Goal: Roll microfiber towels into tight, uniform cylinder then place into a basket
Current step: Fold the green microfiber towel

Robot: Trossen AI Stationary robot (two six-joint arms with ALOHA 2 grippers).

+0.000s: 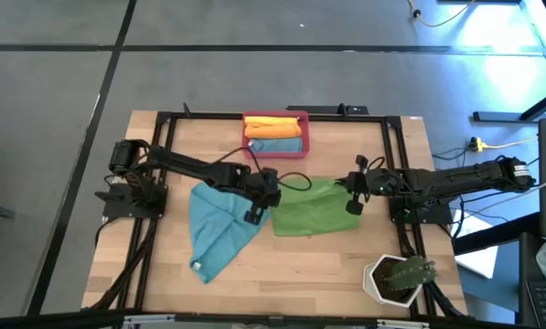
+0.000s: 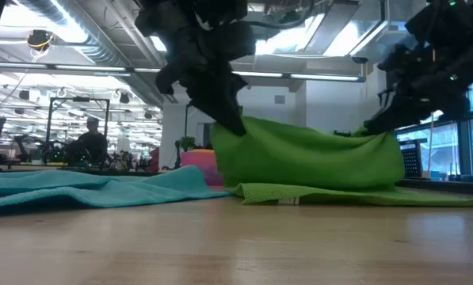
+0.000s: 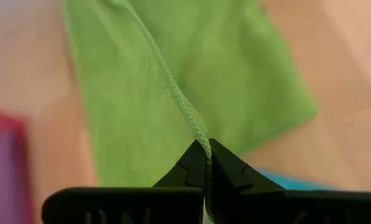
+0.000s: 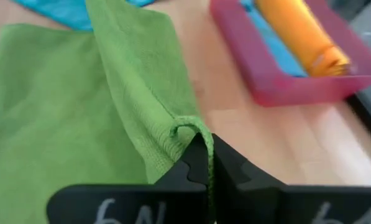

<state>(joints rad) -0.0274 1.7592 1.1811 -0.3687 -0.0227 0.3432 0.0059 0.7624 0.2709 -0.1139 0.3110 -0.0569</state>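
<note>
step: fold or flatten the green towel (image 1: 311,207) before rolling, judged from both arms holding one edge up off the table (image 1: 282,274).
left gripper (image 3: 207,163): pressed together on the towel's hemmed edge at its left end, near the teal towel (image 1: 216,228).
right gripper (image 4: 209,158): pinching the same green edge at its right end; the hem curls over just ahead of the tips.
green towel: mid-table, one edge raised between the two grippers, the rest lying flat below it. Low view shows it hanging like a tent with a slight sag in the middle.
basket (image 1: 275,135): at the far edge of the table, well apart from the green towel, already holding an orange roll (image 4: 300,32) and a blue roll (image 1: 277,145).
teal towel: loose and crumpled, left of the green one, touching or overlapping its corner; cannot tell which.
do it well: move both grippers at the same height and pace so the lifted edge stays straight and taut; lay it down square to the opposite edge.
risk: uneven pull skews the fold, so the cylinder cones. Dragging could snag the teal towel.
off to the side: plant pot (image 1: 396,279) at the near right corner, out of the path.
</note>
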